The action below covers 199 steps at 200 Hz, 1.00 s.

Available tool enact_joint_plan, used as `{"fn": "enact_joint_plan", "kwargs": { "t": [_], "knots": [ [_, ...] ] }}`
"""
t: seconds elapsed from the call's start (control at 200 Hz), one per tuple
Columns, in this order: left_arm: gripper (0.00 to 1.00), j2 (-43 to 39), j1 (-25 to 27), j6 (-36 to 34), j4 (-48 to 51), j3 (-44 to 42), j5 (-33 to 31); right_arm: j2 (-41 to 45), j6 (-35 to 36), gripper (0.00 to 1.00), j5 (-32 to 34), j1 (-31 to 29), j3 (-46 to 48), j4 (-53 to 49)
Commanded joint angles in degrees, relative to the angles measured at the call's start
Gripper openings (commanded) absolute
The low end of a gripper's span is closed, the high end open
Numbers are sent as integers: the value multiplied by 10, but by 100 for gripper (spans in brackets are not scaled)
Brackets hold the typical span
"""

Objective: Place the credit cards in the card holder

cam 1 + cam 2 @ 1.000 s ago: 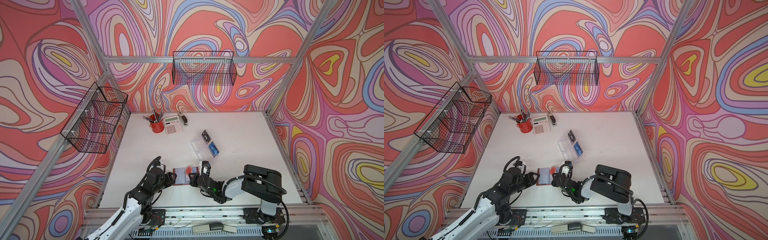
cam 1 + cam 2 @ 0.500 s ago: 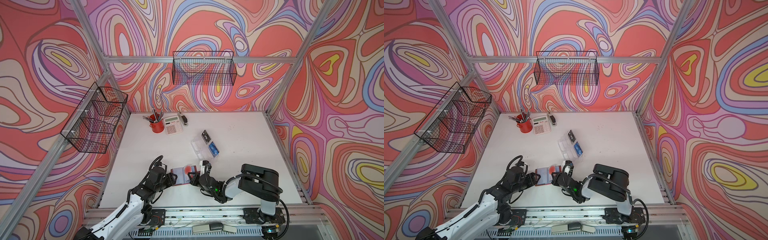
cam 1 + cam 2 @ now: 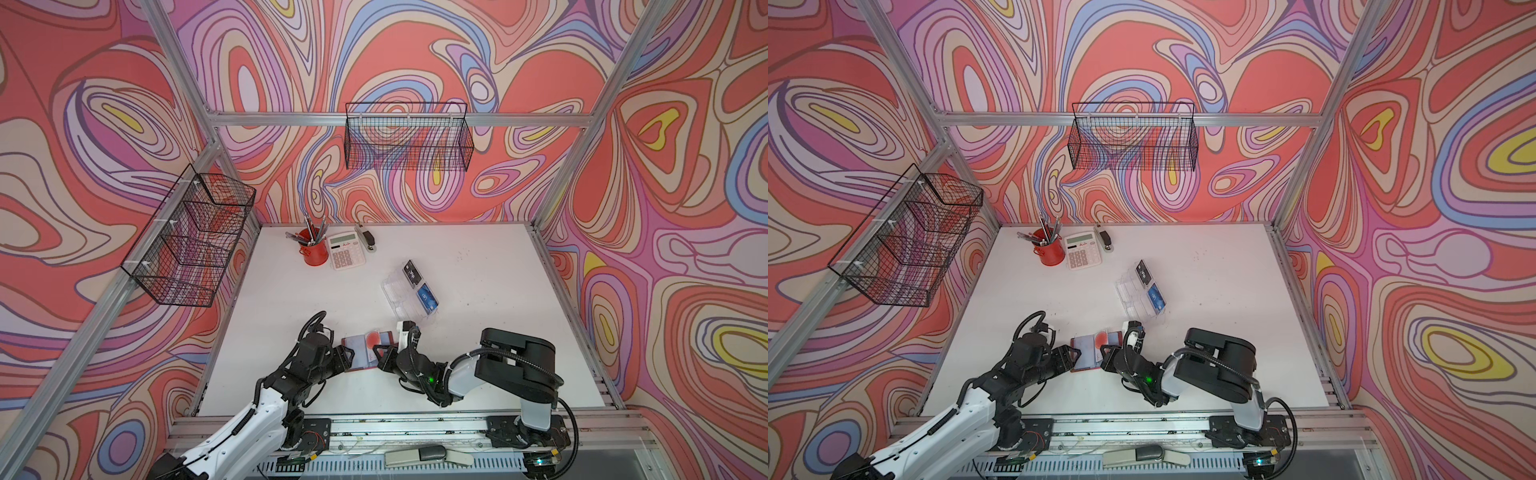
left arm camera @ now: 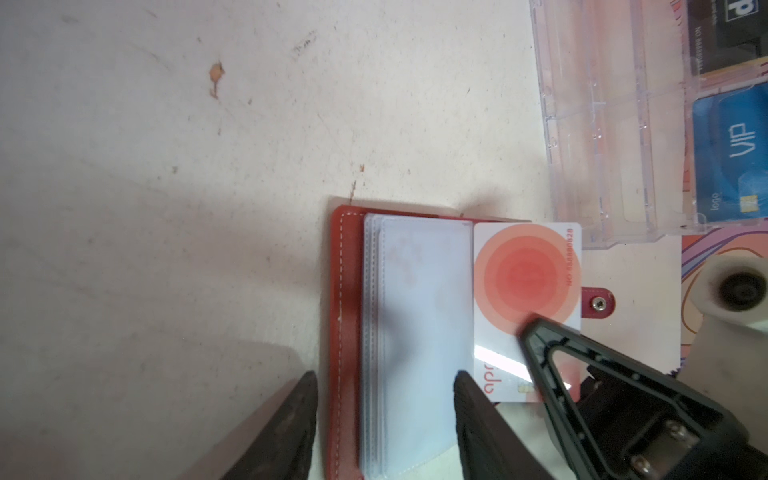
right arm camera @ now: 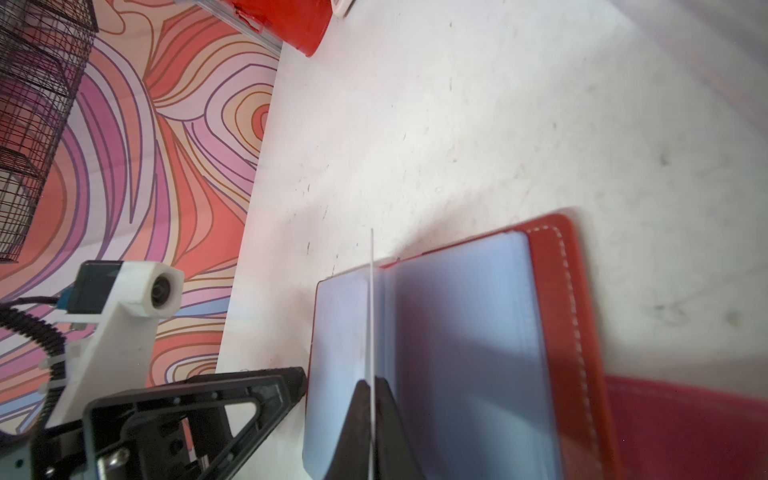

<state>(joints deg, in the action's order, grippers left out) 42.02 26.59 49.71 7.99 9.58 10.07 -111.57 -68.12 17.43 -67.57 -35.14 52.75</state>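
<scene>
The left gripper (image 4: 385, 376) has its jaws apart, flanking the sleeved half of the open card holder (image 4: 347, 291). Just beyond one fingertip, the right gripper (image 4: 534, 332) covers a corner of a red-and-white card (image 4: 525, 270).

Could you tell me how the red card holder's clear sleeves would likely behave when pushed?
Probably floppy: the sleeves are thin, fanned in loose layers. The card holder itself looks light, lying flat on the smooth table, so it may slide.
</scene>
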Motion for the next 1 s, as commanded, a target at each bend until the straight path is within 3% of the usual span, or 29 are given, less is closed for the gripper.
{"fn": "enact_joint_plan", "kwargs": {
  "t": [0.0, 0.566, 0.992],
  "knots": [
    [55, -6, 1, 3, 1, 4, -9, -18, -9, 0, -11, -3, -12, 11],
    [55, 17, 0, 5, -4, 8, -10, 29, 16, 0, 22, -19, 2, -3],
    [55, 5, 1, 5, 1, 7, -10, -5, 4, 0, 20, -20, -9, 2]
  ]
}}
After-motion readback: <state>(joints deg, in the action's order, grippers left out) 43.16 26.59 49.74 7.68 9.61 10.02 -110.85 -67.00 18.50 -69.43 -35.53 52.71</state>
